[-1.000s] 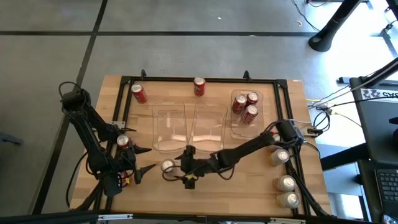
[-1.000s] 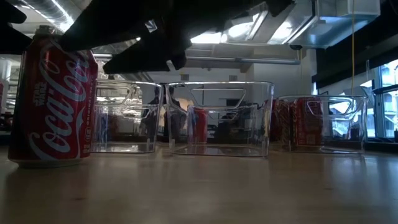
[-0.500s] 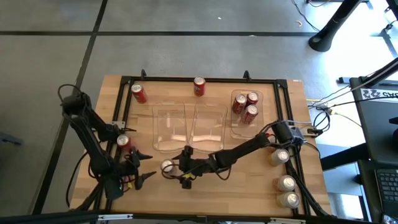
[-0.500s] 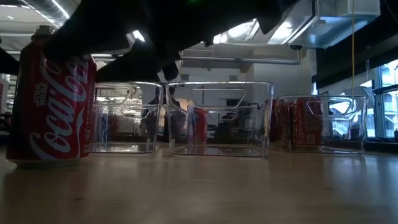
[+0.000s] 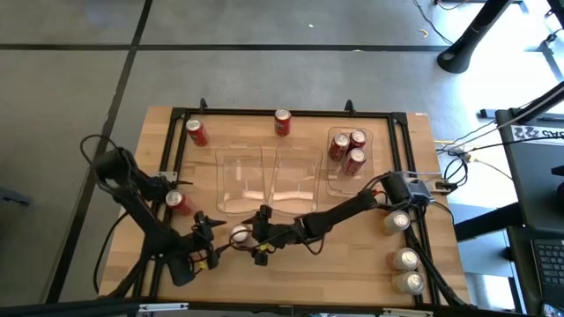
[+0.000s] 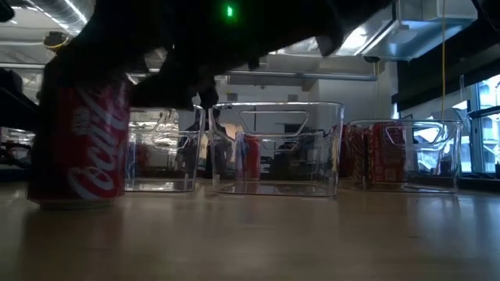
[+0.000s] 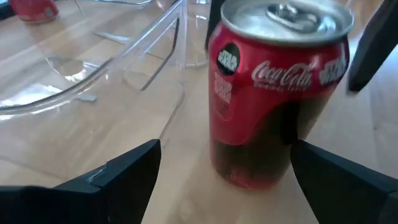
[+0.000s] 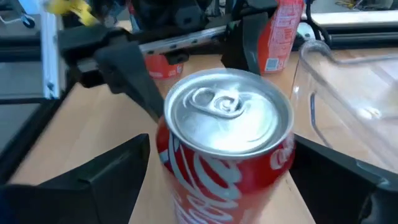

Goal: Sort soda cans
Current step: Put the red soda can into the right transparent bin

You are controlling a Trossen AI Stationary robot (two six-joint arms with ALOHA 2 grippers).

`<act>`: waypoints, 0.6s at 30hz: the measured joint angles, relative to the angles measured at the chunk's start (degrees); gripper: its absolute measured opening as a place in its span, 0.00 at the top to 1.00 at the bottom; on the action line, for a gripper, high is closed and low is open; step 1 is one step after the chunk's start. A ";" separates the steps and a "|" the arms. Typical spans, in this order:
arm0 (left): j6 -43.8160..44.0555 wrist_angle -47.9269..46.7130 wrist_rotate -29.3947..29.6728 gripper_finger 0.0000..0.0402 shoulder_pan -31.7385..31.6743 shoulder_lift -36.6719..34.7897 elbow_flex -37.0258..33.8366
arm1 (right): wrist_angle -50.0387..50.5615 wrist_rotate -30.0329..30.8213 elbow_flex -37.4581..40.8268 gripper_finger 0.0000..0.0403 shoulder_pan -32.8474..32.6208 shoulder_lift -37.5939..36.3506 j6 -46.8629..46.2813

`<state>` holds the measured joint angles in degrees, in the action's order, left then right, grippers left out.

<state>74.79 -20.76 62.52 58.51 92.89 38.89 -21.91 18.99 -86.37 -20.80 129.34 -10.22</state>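
both grippers crowd one upright red soda can with a silver top (image 5: 238, 234), low and left of centre in the high view. left gripper (image 7: 221, 180) and right gripper (image 8: 214, 186) each straddle it, jaws wide, neither gripping. if both close, fingers could collide or tip it beside the clear plastic bins (image 5: 269, 180).

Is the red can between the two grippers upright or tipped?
Upright: the red can stands on its base on the table, silver top facing up.
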 joint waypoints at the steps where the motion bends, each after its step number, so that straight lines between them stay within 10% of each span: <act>1: -1.09 1.17 0.00 0.14 -0.52 0.56 0.00 | -0.47 0.40 0.00 0.09 0.00 0.49 -0.03; 12: -14.92 12.58 -2.06 0.14 -4.13 3.14 -0.04 | -1.82 1.36 0.02 0.11 0.20 1.16 -0.46; 18: -14.89 12.71 -2.21 0.14 -3.89 3.14 -0.04 | -2.12 1.33 0.02 0.28 0.21 1.16 0.24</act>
<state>59.90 -8.05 60.31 54.63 96.03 38.85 -24.03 20.32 -86.35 -20.59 130.50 -9.98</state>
